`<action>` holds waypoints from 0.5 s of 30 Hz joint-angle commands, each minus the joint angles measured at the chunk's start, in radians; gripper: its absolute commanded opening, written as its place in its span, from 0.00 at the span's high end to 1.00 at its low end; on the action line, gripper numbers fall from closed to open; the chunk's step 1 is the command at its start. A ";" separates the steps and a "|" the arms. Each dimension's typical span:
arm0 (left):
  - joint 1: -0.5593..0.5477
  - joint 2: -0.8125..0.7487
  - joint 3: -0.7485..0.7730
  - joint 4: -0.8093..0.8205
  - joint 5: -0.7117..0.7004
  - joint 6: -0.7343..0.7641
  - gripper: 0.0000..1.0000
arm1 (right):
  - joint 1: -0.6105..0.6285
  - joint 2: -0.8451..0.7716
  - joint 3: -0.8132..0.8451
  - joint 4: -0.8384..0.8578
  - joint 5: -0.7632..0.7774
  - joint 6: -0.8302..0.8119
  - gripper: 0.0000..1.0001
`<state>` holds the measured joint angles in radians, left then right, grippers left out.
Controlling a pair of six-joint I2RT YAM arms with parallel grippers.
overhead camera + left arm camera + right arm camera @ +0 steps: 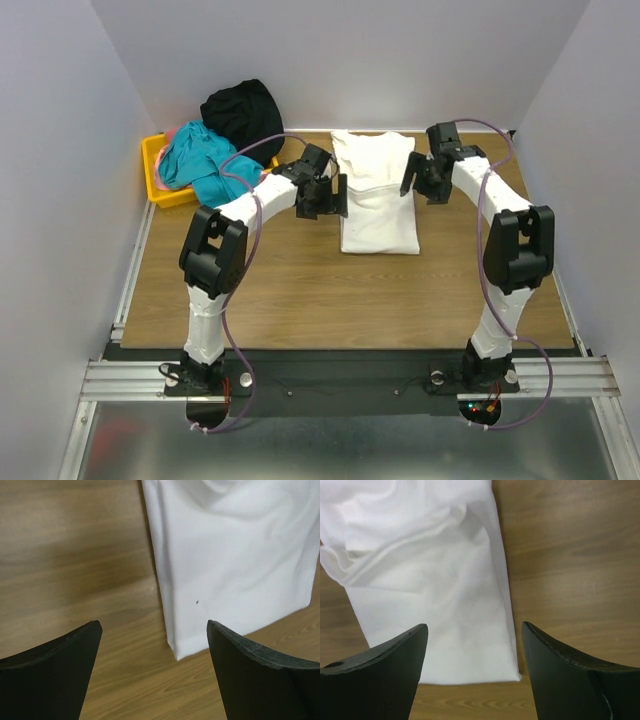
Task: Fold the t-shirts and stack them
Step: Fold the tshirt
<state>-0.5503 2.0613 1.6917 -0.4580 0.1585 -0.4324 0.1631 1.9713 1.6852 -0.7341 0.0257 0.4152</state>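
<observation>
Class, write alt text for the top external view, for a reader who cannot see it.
A partly folded white t-shirt lies on a wooden table, with the open left fingers and right fingers of two robot arms beside it, one on each side. At the far left, teal, pink and black shirts are heaped at a yellow bin.

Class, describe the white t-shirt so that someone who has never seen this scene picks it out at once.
On the wooden table, look at the far middle. The white t-shirt lies there, folded into a long rectangle. Unlike the teal shirt and black shirt heaped at the yellow bin on the far left, it is white and folded.
</observation>
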 commanded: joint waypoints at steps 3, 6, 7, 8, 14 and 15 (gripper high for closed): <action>-0.043 -0.121 -0.176 0.108 0.049 -0.054 0.02 | -0.002 -0.130 -0.192 0.022 -0.069 0.002 0.20; -0.060 -0.139 -0.233 0.136 0.052 -0.069 0.01 | -0.002 -0.183 -0.287 0.041 -0.092 0.013 0.20; -0.063 -0.141 -0.243 0.145 0.050 -0.077 0.01 | -0.002 -0.192 -0.307 0.050 -0.096 0.016 0.21; -0.071 -0.144 -0.254 0.150 0.049 -0.080 0.01 | -0.002 -0.210 -0.332 0.065 -0.110 0.023 0.21; -0.080 -0.155 -0.302 0.156 0.021 -0.101 0.01 | -0.002 -0.229 -0.446 0.104 -0.133 0.042 0.25; -0.080 -0.156 -0.306 0.156 0.018 -0.103 0.01 | -0.002 -0.230 -0.455 0.107 -0.133 0.042 0.26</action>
<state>-0.6292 1.9858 1.4128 -0.3351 0.1936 -0.5148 0.1631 1.7863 1.2465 -0.6914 -0.0830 0.4423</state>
